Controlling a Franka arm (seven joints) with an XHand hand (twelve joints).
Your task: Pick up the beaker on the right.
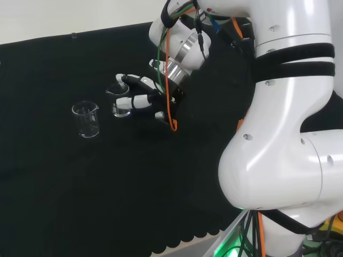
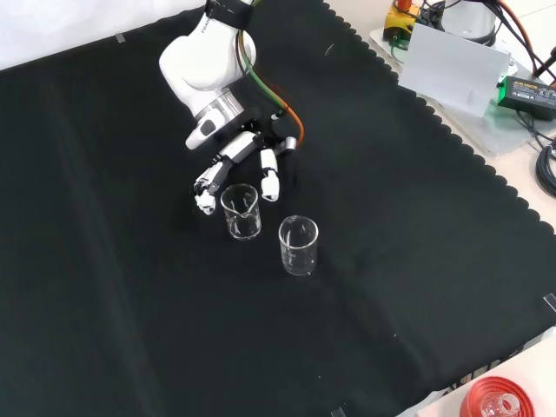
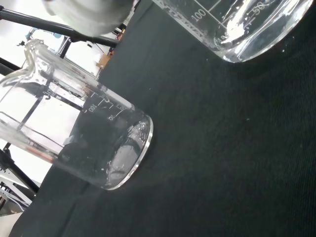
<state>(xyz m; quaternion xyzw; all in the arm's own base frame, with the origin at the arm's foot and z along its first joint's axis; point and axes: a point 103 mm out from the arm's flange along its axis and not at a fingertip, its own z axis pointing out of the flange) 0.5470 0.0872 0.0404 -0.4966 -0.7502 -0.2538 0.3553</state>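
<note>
Two clear beakers stand upright on the black cloth of the desk (image 2: 104,287). In the head view the right beaker (image 1: 120,101) stands directly at the fingertips of the robot hand (image 1: 143,96), which reaches in from the right with its fingers spread and only slightly bent, one above the glass and one beside it. Whether any finger touches the glass cannot be told. The left beaker (image 1: 86,119) stands near it, apart from the robot hand.

The front view turns the scene: the robot hand (image 2: 243,161) comes down from the top, and the beaker at its fingers (image 2: 241,211) sits between two spread fingertips, a white tip on either side of its rim. The other beaker (image 2: 298,245) is lower and to the right, just beside the first with a gap of cloth between them. This view also shows the scalloped edge of the cloth along the right, with equipment beyond it, well apart from the beakers.

The wrist view shows both beakers close up: one whole (image 3: 79,143) with printed markings and a spout, the base of the other (image 3: 242,29) at the edge, bare cloth between them.

Open cloth lies all round the beakers.
</note>
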